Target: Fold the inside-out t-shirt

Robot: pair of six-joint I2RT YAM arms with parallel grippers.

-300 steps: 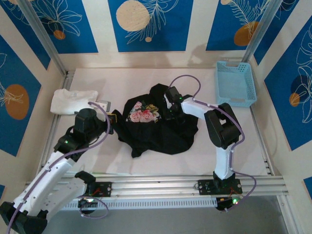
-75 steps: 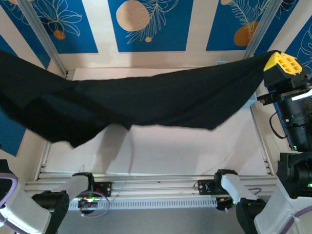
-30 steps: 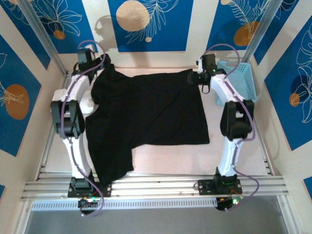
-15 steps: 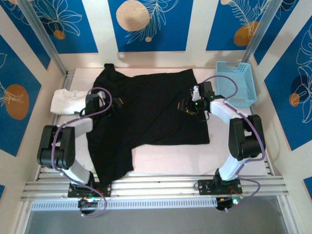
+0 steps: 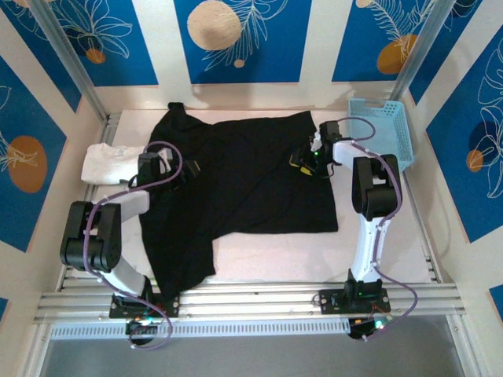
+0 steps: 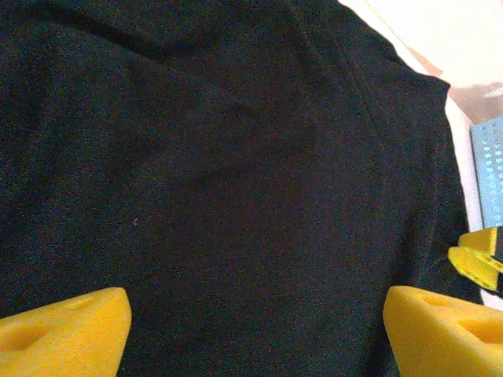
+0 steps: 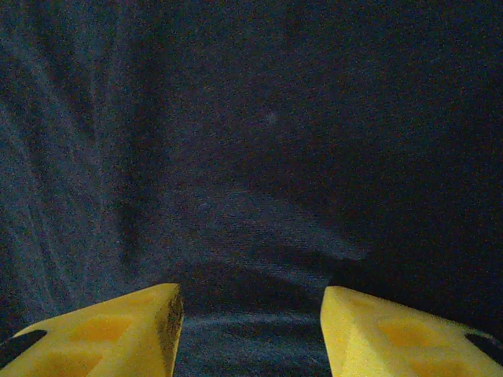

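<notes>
The inside-out t-shirt [image 5: 244, 184] is black and lies spread on the table, with one part trailing toward the near left edge. My left gripper [image 5: 189, 167] hovers over its left side, pointing right. In the left wrist view my left gripper [image 6: 255, 334] is wide open, with only black cloth [image 6: 236, 181] under the yellow fingertips [image 6: 67, 330]. My right gripper [image 5: 302, 162] sits low over the shirt's upper right part. In the right wrist view my right gripper [image 7: 247, 330] is open, and a low ridge of the cloth [image 7: 259, 236] lies just ahead of its fingertips [image 7: 401, 334].
A folded white t-shirt [image 5: 110, 161] lies at the left beside the black one. A light-blue basket [image 5: 381, 133] stands at the far right and also shows as the basket edge [image 6: 491, 169] in the left wrist view. Bare table [image 5: 275, 255] shows near the front.
A second ago both grippers were at the shirt's far corners; both have since pulled back over the cloth. The right forearm has swung toward the basket. The shirt lies still.
</notes>
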